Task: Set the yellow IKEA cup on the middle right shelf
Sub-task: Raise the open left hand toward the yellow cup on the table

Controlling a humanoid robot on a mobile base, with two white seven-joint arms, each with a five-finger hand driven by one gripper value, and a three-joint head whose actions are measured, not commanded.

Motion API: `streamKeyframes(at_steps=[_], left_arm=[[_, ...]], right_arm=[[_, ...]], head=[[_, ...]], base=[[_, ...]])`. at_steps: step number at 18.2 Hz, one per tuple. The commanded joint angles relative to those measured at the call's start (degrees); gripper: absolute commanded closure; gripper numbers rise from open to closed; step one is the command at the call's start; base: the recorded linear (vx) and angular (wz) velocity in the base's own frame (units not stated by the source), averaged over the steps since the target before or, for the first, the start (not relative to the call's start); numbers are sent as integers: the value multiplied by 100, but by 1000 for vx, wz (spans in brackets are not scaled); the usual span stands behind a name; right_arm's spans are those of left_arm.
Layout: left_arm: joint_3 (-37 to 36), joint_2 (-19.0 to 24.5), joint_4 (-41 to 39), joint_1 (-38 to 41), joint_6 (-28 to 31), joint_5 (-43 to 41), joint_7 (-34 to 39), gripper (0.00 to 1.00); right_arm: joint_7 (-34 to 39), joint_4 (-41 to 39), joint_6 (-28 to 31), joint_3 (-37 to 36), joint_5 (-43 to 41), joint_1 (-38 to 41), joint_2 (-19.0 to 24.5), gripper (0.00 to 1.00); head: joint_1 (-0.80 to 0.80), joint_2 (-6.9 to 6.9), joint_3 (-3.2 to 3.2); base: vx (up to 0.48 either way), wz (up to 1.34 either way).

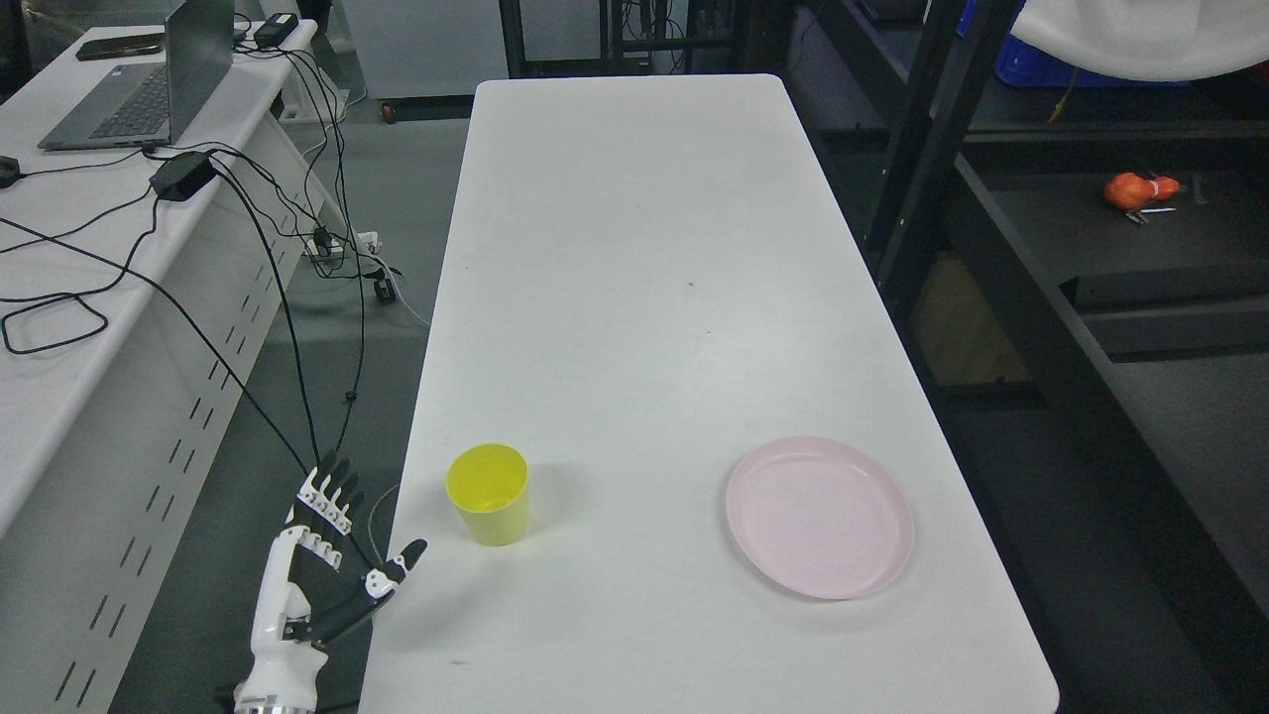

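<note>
Yellow cup (488, 507) stands upright on our white table (634, 248); our left hand (315, 570) waits beside it, fingers spread, empty.

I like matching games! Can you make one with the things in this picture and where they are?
Things:
1. yellow cup
2. pink plate
3. laptop
4. left robot hand

Places:
A. on the side desk, far left
B. near right part of the white table
C. just off the table's near left edge, fingers spread
D. upright near the table's near left edge

Pairs: 1-D, 2-B, 3-A, 4-C
</note>
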Motion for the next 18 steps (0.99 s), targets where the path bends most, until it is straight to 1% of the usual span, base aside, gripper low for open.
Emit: streamKeyframes(at_steps=[1, 4, 6, 7, 9, 13, 17, 18], left_arm=[[-83, 128, -2, 82, 12, 130, 0, 1], [-39, 102, 77, 38, 47, 270, -8, 1], [-40, 67, 314, -102, 47, 271, -26, 3], [-39, 41, 402, -225, 56, 375, -26, 5], [-57, 41, 464, -418, 100, 805, -26, 5], [-57, -12, 570, -832, 468, 912, -26, 3], [-66, -47, 596, -1297, 987, 912, -61, 3], [-127, -39, 596, -1368, 1005, 912, -218, 3]], right_arm=[[-5, 0, 3, 97, -141, 79, -100, 1], [-5, 0, 3, 97, -141, 79, -100, 1], [-5, 0, 3, 97, -141, 79, -100, 1], [-5, 0, 3, 97, -141, 79, -100, 1], [-5, -8, 3, 97, -141, 79, -100, 1], [-5, 0, 3, 97, -141, 79, -100, 1], [-5, 0, 3, 97, -141, 79, -100, 1], [-5, 0, 3, 97, -141, 79, -100, 0]], head=[[0, 0, 0], [0, 0, 0], [0, 0, 0], [0, 0, 0], [0, 0, 0], [0, 0, 0], [0, 0, 0], [0, 0, 0]], base=[[0, 0], [0, 0], [0, 0], [0, 0], [0, 0], [0, 0], [0, 0], [0, 0]])
